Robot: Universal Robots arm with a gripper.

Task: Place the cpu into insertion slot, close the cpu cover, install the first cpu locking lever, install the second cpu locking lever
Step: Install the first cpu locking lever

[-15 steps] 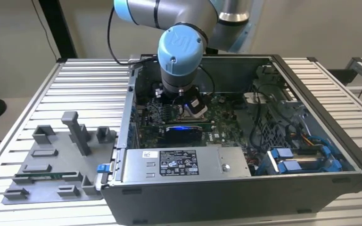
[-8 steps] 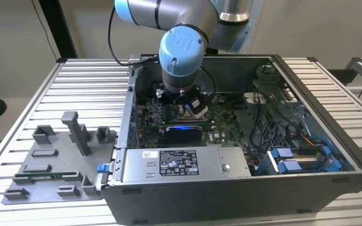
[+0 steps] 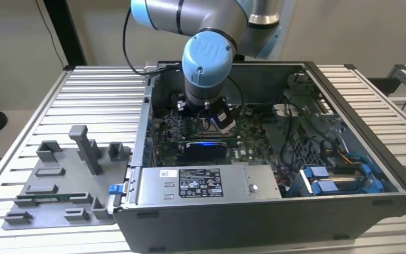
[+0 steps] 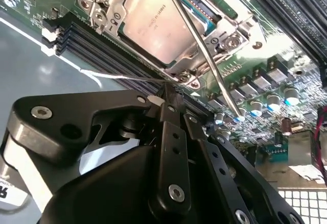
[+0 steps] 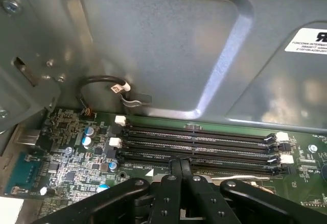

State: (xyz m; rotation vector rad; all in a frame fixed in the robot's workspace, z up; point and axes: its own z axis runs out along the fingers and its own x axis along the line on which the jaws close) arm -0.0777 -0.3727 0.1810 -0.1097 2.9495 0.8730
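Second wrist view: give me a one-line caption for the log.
The hand, fingers together, sits beside the socket where the cpu lies under the cpu cover, a thin metal lever crossing it.

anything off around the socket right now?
One thing: a thin metal locking lever slants across the cpu cover in the second wrist view, raised rather than lying along the frame's edge, so it looks unlatched. The cpu sits flat under the cover. No damage visible.
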